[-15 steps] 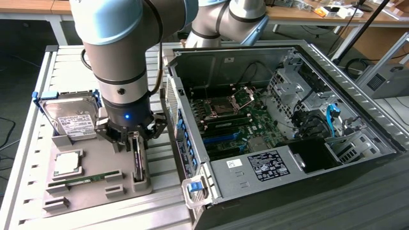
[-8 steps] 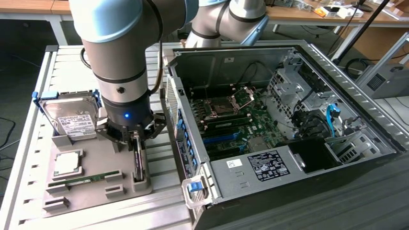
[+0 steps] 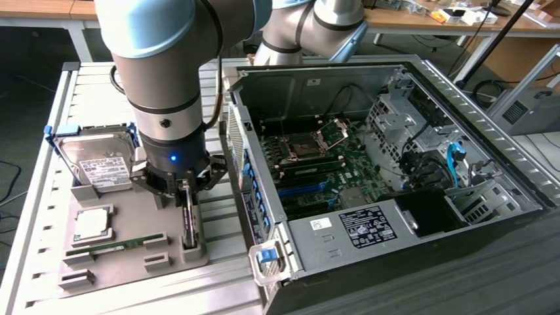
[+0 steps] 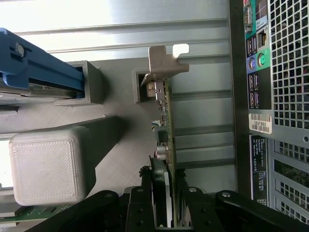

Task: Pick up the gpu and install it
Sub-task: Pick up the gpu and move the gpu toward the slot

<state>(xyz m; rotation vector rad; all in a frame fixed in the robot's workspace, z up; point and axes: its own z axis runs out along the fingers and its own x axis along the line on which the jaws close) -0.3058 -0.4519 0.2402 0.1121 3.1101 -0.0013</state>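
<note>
Pickup is judged to be the step in hand, with installation not yet begun. The open computer case [image 3: 490,131] is seen on the exterior view's right, its motherboard exposed. The robot arm [image 3: 166,72] is lowered over the grey holder tray [image 3: 131,216], which lies just beside the case on the exterior view's left. A hard drive [image 3: 96,161] is stood at one end of the tray, and a memory stick [image 3: 118,244] is stood on edge nearer the other end. The gpu [image 3: 189,226] is stood on edge in slotted posts along the tray's side nearest the case, with its metal bracket [image 4: 164,63] seated in one post. The gripper [image 3: 185,191] is closed on the gpu's two faces, partway along the card. A square, firm hold is judged to be called for, since the thin card could be tilted or jammed in its posts if drawn off-line.
</note>
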